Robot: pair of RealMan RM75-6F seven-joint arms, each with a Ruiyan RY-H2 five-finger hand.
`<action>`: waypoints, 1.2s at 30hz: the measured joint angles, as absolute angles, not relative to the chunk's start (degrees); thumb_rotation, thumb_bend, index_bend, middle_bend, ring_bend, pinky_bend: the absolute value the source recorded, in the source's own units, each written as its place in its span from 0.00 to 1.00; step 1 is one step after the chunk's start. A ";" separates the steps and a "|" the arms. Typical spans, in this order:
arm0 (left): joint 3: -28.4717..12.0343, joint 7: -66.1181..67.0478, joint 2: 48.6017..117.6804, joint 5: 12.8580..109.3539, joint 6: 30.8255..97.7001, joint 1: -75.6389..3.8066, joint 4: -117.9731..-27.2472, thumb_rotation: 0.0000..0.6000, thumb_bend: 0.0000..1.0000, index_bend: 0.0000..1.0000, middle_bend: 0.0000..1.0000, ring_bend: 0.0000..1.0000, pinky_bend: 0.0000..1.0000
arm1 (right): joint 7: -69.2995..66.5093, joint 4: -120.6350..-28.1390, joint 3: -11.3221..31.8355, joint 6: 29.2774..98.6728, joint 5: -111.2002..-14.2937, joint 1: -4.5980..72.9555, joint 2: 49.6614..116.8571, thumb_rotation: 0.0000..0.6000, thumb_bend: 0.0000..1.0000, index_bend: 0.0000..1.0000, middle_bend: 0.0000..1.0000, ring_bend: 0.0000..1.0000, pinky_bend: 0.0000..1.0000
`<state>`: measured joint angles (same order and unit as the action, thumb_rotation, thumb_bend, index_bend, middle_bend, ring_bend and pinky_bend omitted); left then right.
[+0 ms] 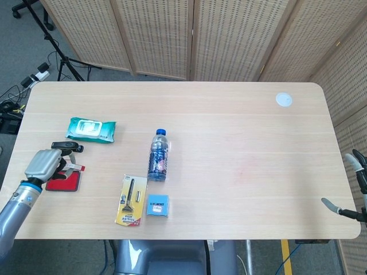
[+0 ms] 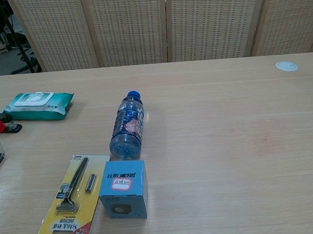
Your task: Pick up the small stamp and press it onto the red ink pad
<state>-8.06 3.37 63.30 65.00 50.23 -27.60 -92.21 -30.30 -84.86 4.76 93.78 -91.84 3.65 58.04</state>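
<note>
Two hands show in the head view: the left hand (image 1: pixel 45 164) grips the small stamp (image 1: pixel 73 168), its red-and-white end poking out above the far edge of the red ink pad (image 1: pixel 63 182) near the table's (image 1: pixel 241 137) left edge; the right hand (image 1: pixel 351 189) hangs off the table's right side, fingers apart, holding nothing

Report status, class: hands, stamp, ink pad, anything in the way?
Left hand holds small stamp above red ink pad. Right hand idle at table edge. Nothing blocking.
</note>
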 measured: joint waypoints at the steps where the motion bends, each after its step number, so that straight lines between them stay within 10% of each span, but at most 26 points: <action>1: -8.20 5.07 63.86 63.66 49.84 -28.41 -92.46 1.00 0.39 0.66 1.00 0.96 1.00 | -30.33 -84.83 4.78 93.71 -91.78 3.68 58.04 1.00 0.00 0.00 0.00 0.00 0.00; 14: -6.77 17.85 75.57 48.19 46.33 -36.13 -85.44 1.00 0.39 0.66 1.00 0.96 1.00 | -31.14 -84.43 4.93 92.83 -91.29 4.07 57.97 1.00 0.00 0.00 0.00 0.00 0.00; 36: -5.03 17.03 80.98 48.58 48.27 -36.15 -80.05 1.00 0.38 0.66 1.00 0.96 1.00 | -31.62 -84.35 5.02 92.89 -91.06 3.97 57.85 1.00 0.00 0.00 0.00 0.00 0.00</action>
